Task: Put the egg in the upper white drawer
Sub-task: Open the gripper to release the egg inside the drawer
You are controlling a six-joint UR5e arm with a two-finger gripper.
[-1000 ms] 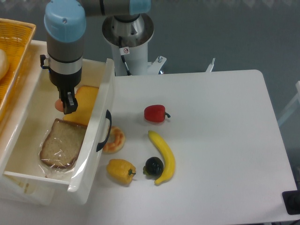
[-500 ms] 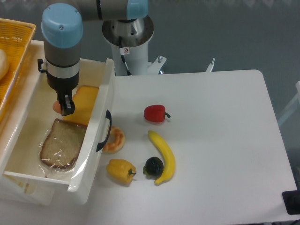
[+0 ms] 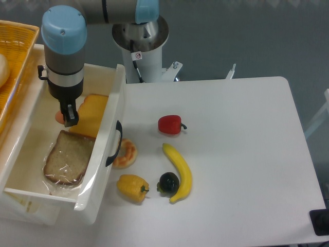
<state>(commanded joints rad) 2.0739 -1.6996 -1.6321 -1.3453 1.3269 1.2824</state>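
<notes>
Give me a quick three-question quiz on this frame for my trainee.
1. True or false: the end effector is above the upper white drawer.
2. Which lies inside the drawer? A) banana B) bread slice C) red pepper
3. What sits between the yellow pepper and the banana?

Key: 1 true; 2 B; 3 the small black fruit.

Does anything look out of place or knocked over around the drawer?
Only the donut looks odd: it sits on the table partly tucked under the white drawer's handle. Nothing looks spilled or damaged.
</notes>
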